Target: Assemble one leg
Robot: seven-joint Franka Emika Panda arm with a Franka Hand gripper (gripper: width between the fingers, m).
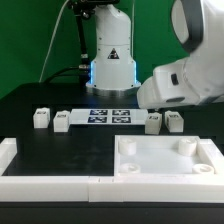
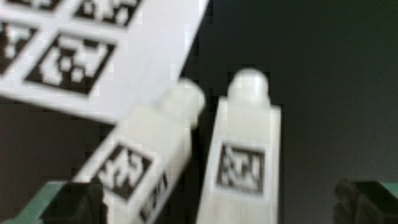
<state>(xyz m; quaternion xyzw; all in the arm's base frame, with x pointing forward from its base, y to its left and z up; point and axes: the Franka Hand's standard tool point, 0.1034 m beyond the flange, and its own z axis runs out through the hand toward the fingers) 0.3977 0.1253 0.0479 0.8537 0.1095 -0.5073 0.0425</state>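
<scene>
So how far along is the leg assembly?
Done: nothing visible; the tray part carries no leg. In hand: nothing; the gripper is open above one leg and its neighbour, beside the marker board. Left: grasp a leg, fit it to the tray part. Two spare legs lie at the exterior view's left.

The wrist view is blurred throughout, so the tag patterns on one leg (image 2: 150,150) and the other leg (image 2: 246,140) cannot be read, and their lower ends are cut off by the picture's edge. Most of the marker board (image 2: 80,45) is cropped as well. Of the gripper (image 2: 214,200) only two dark fingertips (image 2: 63,203) are shown, cropped at the corners. In the exterior view the gripper cannot be made out against the arm (image 1: 185,75), and the tags on the row of legs (image 1: 62,121) across the middle of the table are too small to be read.
</scene>
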